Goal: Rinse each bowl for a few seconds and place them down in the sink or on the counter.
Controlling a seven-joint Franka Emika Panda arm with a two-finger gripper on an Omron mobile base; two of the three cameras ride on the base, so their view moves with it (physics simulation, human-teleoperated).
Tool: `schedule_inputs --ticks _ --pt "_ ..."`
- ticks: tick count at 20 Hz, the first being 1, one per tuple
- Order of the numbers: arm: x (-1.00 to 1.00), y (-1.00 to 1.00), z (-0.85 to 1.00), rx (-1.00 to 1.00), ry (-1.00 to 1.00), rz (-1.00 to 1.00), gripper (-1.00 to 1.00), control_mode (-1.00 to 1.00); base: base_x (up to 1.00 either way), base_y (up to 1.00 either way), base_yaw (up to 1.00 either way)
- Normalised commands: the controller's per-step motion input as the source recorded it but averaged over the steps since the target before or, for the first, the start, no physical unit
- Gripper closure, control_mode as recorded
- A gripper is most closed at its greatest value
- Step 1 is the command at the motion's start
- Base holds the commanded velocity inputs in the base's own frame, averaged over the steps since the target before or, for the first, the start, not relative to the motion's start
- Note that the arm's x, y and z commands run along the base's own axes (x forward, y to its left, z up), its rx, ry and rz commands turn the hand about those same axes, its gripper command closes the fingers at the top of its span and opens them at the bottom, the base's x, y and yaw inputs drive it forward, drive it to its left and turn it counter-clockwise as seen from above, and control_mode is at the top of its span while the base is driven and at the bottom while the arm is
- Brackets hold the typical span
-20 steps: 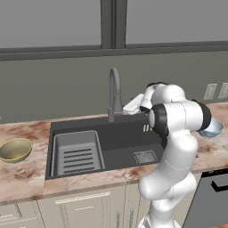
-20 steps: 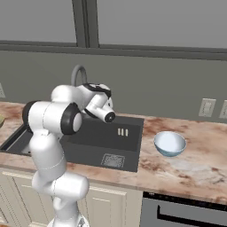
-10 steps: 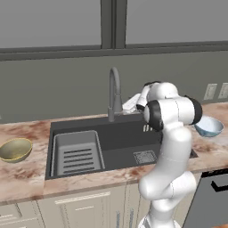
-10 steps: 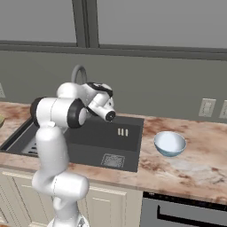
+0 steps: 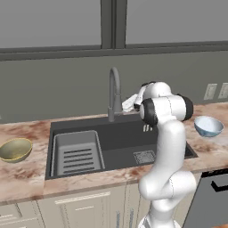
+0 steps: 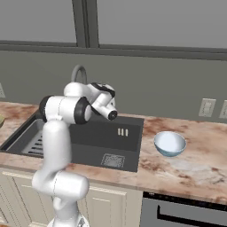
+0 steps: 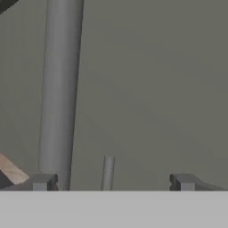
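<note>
Two bowls, both on the counter (image 5: 26,178): the olive-gold bowl (image 5: 15,149) left of the sink (image 5: 116,142), the pale blue bowl (image 6: 170,143) to its right; the gripper (image 7: 111,182) has its jaws spread wide with nothing in them (it's up by the faucet (image 5: 114,93), facing the grey wall (image 7: 156,89)).

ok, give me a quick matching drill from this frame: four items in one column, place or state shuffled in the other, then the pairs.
Items:
1. olive-gold bowl
2. pale blue bowl
3. ribbed drying tray
4. tool

Places or states:
A. inside the sink basin, left part
B. open, empty, by the faucet
C. on the counter left of the sink
D. on the counter right of the sink

Pairs: 1-C, 2-D, 3-A, 4-B
</note>
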Motion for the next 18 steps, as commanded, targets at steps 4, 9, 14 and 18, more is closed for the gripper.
schedule_inputs --ticks 4,9,14,18 --pt "0.42 0.00 -0.22 0.03 0.02 0.01 -1.00 -1.00 0.00 0.00 0.00" --pt "0.40 -0.02 -0.15 0.04 0.01 0.01 -1.00 -1.00 0.00 0.00 0.00" --pt "0.39 -0.01 -0.14 0.05 0.01 0.00 -1.00 -1.00 0.00 0.00 0.00" --pt "0.33 0.00 -0.16 0.05 0.01 0.00 -1.00 -1.00 0.00 0.00 0.00"
